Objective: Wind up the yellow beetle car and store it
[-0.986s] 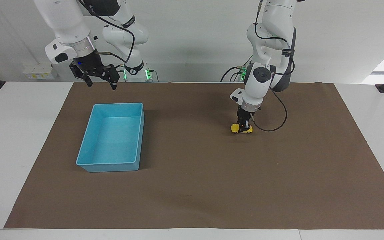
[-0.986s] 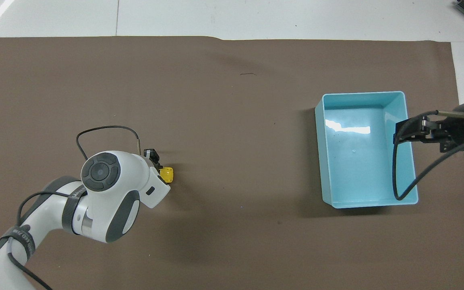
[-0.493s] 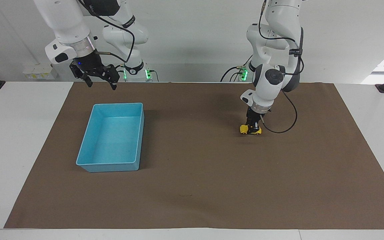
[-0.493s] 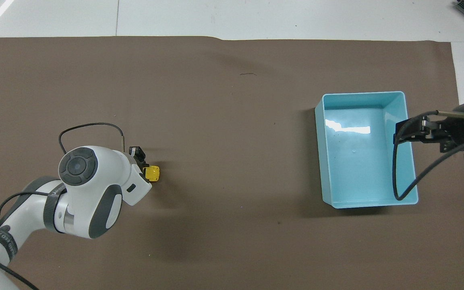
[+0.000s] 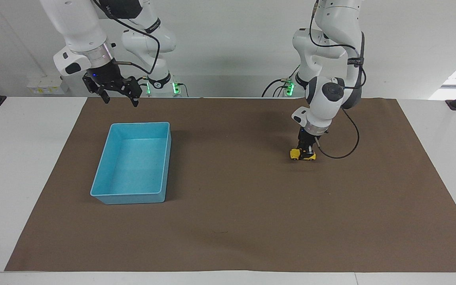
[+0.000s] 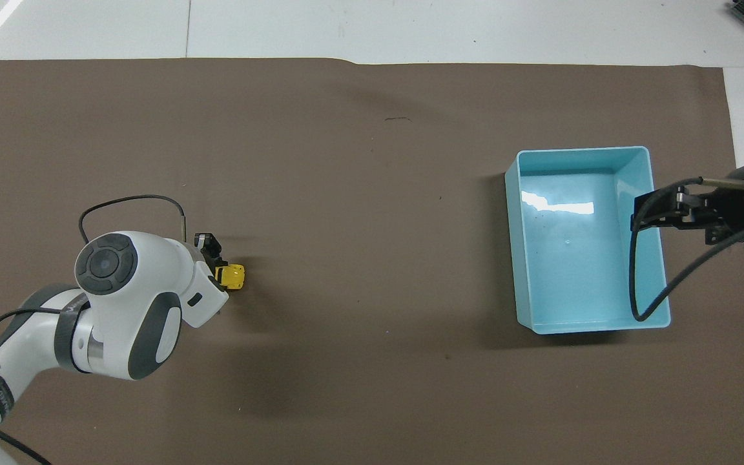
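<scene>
- Facing view: left gripper (image 5: 304, 151), black and two-fingered, stands straight down with its fingers clamped on the tiny bright yellow beetle car (image 5: 303, 154).
- Facing view: the yellow beetle car sits with its wheels on the brown paper mat (image 5: 232, 221), toward the left arm's end of the table and somewhat closer to the mat's edge at the robots than to its outer edge.
- Facing view: right gripper (image 5: 120, 97) waits in the air with its fingers spread apart, high over the side of the light blue rectangular plastic tray (image 5: 103, 170).
- Overhead view: the left gripper (image 6: 214, 261) is mostly hidden under its white wrist; the yellow beetle car (image 6: 232, 276) pokes out beside it.
- Overhead view: the blue tray (image 6: 513, 245) lies well apart from the car, at the right arm's end of the mat (image 6: 346, 194).
- Overhead view: the right gripper (image 6: 644, 213) overlaps the tray's rim.
</scene>
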